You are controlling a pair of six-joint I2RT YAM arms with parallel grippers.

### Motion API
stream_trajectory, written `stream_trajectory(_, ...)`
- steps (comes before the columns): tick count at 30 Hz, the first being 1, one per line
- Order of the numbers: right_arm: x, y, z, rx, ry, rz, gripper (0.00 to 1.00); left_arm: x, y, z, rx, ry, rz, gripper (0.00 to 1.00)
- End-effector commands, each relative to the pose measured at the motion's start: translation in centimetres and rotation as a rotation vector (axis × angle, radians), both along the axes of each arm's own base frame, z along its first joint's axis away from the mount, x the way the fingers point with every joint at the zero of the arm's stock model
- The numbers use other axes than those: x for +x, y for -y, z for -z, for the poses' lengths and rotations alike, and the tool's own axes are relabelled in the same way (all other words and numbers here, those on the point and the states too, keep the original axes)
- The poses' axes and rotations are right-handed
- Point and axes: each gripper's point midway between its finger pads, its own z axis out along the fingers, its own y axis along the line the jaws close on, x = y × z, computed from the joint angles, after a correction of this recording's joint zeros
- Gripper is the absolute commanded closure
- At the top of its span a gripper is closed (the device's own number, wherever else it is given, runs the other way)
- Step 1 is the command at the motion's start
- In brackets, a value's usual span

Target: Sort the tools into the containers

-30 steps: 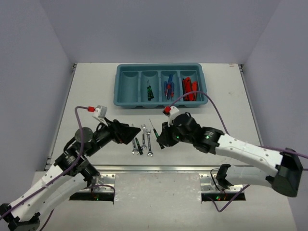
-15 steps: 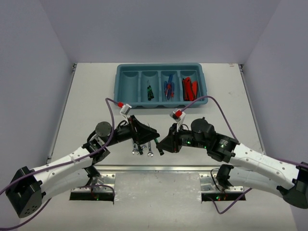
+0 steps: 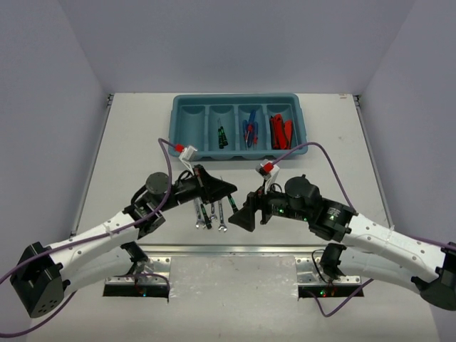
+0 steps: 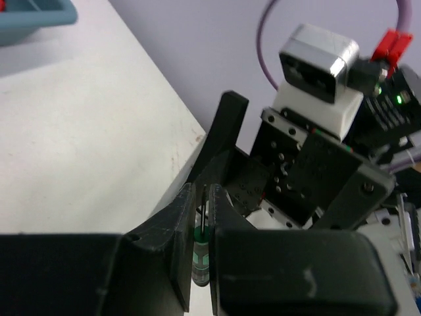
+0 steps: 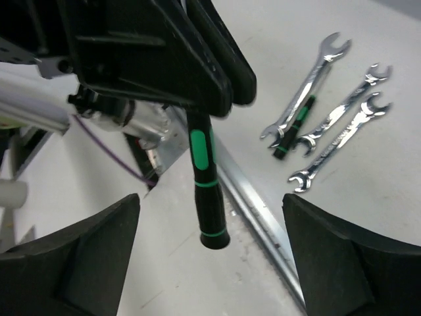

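Note:
A green-black handled driver (image 5: 209, 191) hangs in the air between the two arms. My left gripper (image 4: 205, 197) is shut on its thin metal shaft, with the handle (image 4: 201, 253) below the pads. My right gripper (image 5: 210, 207) is open, its fingers wide on either side of the handle and touching nothing. In the top view my left gripper (image 3: 229, 189) and right gripper (image 3: 246, 217) meet tip to tip near the table's front. Three silver wrenches (image 5: 342, 122) and a small green-black driver (image 5: 293, 130) lie on the table. The teal tray (image 3: 235, 97) stands at the back.
The tray's compartments hold green-black drivers (image 3: 222, 135), blue-handled screwdrivers (image 3: 249, 133) and red-and-black knives (image 3: 281, 132). The loose wrenches (image 3: 216, 206) lie just under the left gripper. A metal rail (image 3: 235, 251) runs along the table's near edge.
My left gripper swung in and shut on the driver's shaft. My right gripper, which held the handle, opened and let go. The driver now hangs from the left gripper.

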Motion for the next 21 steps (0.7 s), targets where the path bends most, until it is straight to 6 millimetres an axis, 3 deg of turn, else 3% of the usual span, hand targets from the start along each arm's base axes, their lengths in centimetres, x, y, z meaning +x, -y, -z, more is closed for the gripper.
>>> stream_trajectory(1, 2.7, 3.9, 1.4, -0.108, 0.010, 0.254, 0.07, 4.3, -0.8, -0.5, 0.158, -0.036, -0.210, 1.00)
stream_trajectory(2, 3.3, 5.5, 2.0, -0.160, 0.008, 0.328, 0.06, 5.4, -1.3, 0.1, 0.226, -0.056, -0.262, 1.00)
stream_trajectory(3, 3.3, 7.0, 2.9, -0.220, -0.004, 0.378, 0.05, 6.6, -1.8, -0.5, 0.261, -0.038, -0.318, 1.00)
stream_trajectory(4, 4.0, 8.0, 2.6, -0.225, 0.010, 0.445, 0.05, 6.9, -2.2, 1.2, 0.330, -0.065, -0.330, 1.00)
stream_trajectory(5, 4.0, 11.0, 3.8, -0.317, -0.003, 0.536, 0.05, 9.0, -3.5, 0.8, 0.394, -0.073, -0.439, 1.00)
stream_trajectory(7, 4.4, 12.9, 3.3, -0.312, 0.012, 0.631, 0.04, 10.9, -4.5, 1.1, 0.447, -0.081, -0.498, 1.00)
stream_trajectory(8, 4.2, 14.1, 3.7, -0.335, 0.000, 0.666, 0.03, 12.8, -5.6, 2.5, 0.505, -0.113, -0.549, 1.00)
stream_trajectory(9, 4.2, 15.1, 3.2, -0.320, 0.012, 0.705, 0.03, 14.8, -6.4, 1.2, 0.523, -0.094, -0.606, 1.00)
stream_trajectory(10, 3.9, 15.7, 3.1, -0.316, 0.013, 0.712, 0.02, 17.3, -7.5, 1.3, 0.575, -0.101, -0.658, 1.00)
stream_trajectory(11, 3.7, 15.9, 3.0, -0.311, 0.015, 0.711, 0.02, 19.5, -8.5, 2.9, 0.648, -0.129, -0.691, 1.00)
stream_trajectory(12, 3.6, 16.0, 3.1, -0.305, 0.015, 0.703, 0.02, 21.6, -8.8, 3.0, 0.677, -0.129, -0.712, 1.00)
stream_trajectory(13, 3.4, 15.9, 3.3, -0.303, 0.013, 0.694, 0.02, 23.5, -8.4, 2.6, 0.688, -0.114, -0.722, 1.00)
stream_trajectory(14, 3.3, 15.9, 3.5, -0.307, 0.013, 0.688, 0.01, 25.2, -7.9, 4.1, 0.726, -0.121, -0.719, 1.00)
stream_trajectory(16, 3.1, 15.9, 4.2, -0.327, 0.012, 0.669, 0.01, 28.2, -7.3, 5.2, 0.793, -0.121, -0.714, 1.00)
stream_trajectory(17, 3.0, 15.8, 4.5, -0.336, 0.011, 0.659, 0.01, 30.4, -6.7, 2.4, 0.775, -0.076, -0.739, 1.00)
stream_trajectory(19, 2.8, 15.2, 4.8, -0.335, 0.011, 0.620, 0.01, 32.5, -6.7, 3.1, 0.839, -0.084, -0.764, 1.00)
stream_trajectory(21, 2.7, 14.7, 5.3, -0.326, 0.012, 0.597, 0.01, 34.5, -6.9, 6.1, 0.959, -0.137, -0.762, 1.00)
